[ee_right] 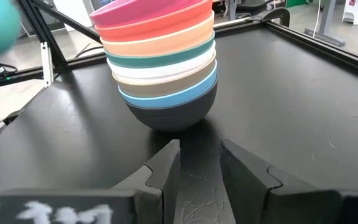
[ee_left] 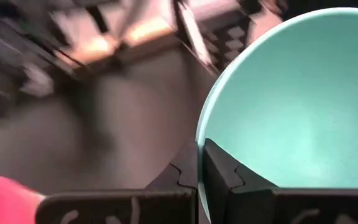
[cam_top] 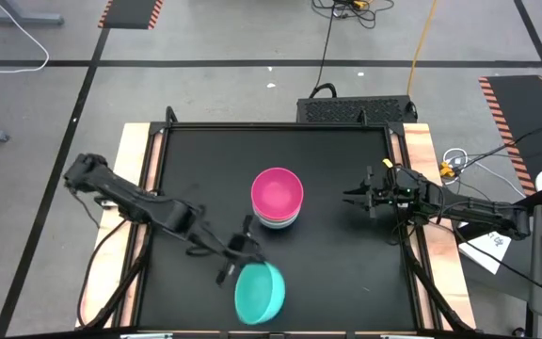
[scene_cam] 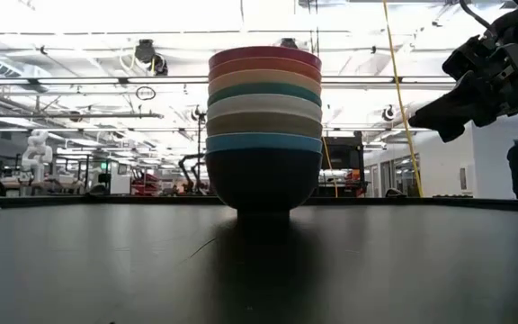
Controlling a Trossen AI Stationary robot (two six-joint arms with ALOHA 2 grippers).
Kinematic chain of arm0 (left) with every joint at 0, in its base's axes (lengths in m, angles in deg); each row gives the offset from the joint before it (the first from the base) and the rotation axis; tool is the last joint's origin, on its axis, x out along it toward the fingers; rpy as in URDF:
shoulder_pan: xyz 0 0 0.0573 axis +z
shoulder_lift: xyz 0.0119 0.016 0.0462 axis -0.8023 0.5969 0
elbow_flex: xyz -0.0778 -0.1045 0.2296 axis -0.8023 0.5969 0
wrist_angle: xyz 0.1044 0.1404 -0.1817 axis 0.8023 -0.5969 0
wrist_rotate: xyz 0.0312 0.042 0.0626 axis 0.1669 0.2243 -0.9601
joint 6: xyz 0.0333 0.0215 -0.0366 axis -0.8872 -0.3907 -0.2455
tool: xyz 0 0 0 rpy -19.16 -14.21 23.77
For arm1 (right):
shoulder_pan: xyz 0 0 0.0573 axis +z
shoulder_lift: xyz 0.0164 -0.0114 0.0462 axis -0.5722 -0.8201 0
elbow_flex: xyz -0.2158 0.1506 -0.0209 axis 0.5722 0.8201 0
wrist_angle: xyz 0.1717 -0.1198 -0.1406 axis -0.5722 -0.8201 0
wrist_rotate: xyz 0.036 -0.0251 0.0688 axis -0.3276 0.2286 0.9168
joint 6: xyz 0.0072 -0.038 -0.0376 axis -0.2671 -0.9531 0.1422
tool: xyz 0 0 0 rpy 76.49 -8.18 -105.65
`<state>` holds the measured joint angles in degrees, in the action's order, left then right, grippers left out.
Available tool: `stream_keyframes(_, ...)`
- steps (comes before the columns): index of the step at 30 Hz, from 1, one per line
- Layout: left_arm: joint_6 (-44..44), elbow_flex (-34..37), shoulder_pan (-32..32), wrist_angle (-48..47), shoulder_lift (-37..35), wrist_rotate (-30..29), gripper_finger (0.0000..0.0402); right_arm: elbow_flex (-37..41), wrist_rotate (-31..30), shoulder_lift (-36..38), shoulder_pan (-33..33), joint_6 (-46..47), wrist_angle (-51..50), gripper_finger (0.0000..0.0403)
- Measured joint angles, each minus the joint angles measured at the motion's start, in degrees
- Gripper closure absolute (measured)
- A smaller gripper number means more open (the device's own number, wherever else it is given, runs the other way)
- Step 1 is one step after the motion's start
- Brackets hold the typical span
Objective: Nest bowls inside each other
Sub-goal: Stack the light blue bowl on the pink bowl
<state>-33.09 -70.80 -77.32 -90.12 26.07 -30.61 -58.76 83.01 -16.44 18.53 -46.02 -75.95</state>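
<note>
- The counter [cam_top: 186, 160] has a black top, and on it only one stack of bowls [cam_top: 277, 198] stands, near its middle.
- The stack counts eight bowls nested one in another. In the low view, from the bottom, they are black [scene_cam: 263, 178], blue [scene_cam: 263, 141], olive-grey [scene_cam: 263, 123], white [scene_cam: 263, 105], dark green [scene_cam: 263, 91], peach-orange [scene_cam: 263, 77], red-pink [scene_cam: 263, 65] and magenta [scene_cam: 263, 53] on top.
- So I judge that the task is almost done: eight of nine bowls are already nested and only one is left.
- The turquoise bowl [cam_top: 258, 292] is this last one. It is away from the stack, toward the front edge of the counter, and it appears lifted and tilted, not resting flat.
- The left end effector [ee_left: 199, 165] is clamped on the rim of the turquoise bowl, one finger inside and one outside, as the left wrist view shows.
- What remains, in my opinion, is to carry this bowl above the magenta bowl and to release it there, level, so that it sits well in the stack.
- The right end effector [ee_right: 199, 163] waits to the right of the stack, above the counter, its fingers apart and holding nothing.
</note>
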Motion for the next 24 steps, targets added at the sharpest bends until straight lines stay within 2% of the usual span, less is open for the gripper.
stream_keyframes(5,-10.1,0.0,0.7,2.1,-6.9,-8.2,0.0397,0.0,0.0,0.0,0.0,0.0,-0.2,0.0296)
stream_keyframes(8,-14.7,0.0,1.9,4.4,-10.0,-10.4,0.0397,0.0,0.0,0.0,0.0,0.0,-0.2,0.0296)
stream_keyframes(16,-24.7,0.0,8.8,9.2,-14.4,-20.9,0.0397,0.0,0.0,0.0,0.0,0.0,-0.2,0.0296)
stream_keyframes(19,-24.3,-2.8,11.7,6.0,-14.7,-22.0,0.0397,0.0,0.0,0.0,0.0,0.0,-0.2,0.0296)
stream_keyframes(22,-21.4,-9.7,14.2,-5.4,-14.6,-20.7,0.0397,0.0,0.0,0.0,0.0,0.4,-0.2,0.0296)
stream_keyframes(24,-20.4,-14.5,15.6,-9.2,-14.0,-20.4,0.0397,0.0,0.0,0.0,0.0,0.5,-0.2,0.0296)
